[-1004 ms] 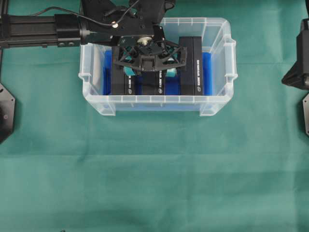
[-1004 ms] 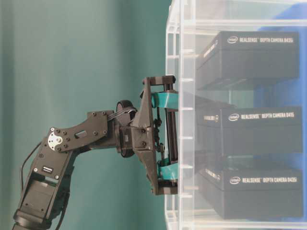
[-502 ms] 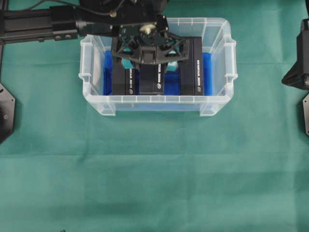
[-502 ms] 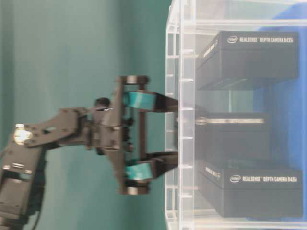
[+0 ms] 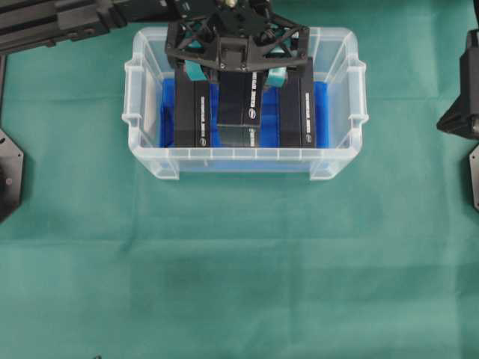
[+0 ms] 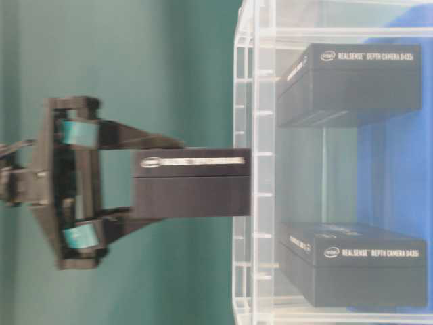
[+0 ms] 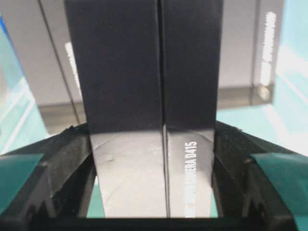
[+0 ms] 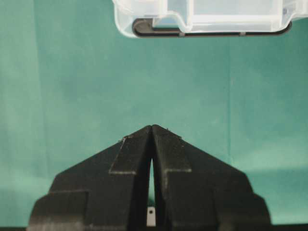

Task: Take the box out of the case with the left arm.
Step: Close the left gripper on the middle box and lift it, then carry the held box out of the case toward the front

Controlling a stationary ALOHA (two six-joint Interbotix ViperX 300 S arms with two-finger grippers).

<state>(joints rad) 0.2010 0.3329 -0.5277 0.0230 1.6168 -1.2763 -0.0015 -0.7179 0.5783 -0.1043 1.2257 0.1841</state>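
The clear case (image 5: 239, 155) with a blue floor stands on the green cloth at the upper middle. My left gripper (image 5: 236, 73), lattice-framed with teal pads, is above it and shut on the middle black box (image 5: 241, 101). In the table-level view the box (image 6: 203, 189) sticks out past the case rim (image 6: 245, 101), held at its outer end by the left gripper (image 6: 157, 179). The left wrist view shows the box (image 7: 120, 72) filling the space between both fingers (image 7: 67, 159). My right gripper (image 8: 152, 127) is shut on nothing, away from the case (image 8: 202, 19).
Two more black boxes stay in the case, one on the left (image 5: 191, 112) and one on the right (image 5: 298, 105), with a gap between them. The right arm (image 5: 462, 82) is parked at the right edge. Green cloth covers the table (image 5: 239, 262).
The left gripper has risen, pulling the middle box up from between the other two until most of it stands above the rim. The right arm is still.
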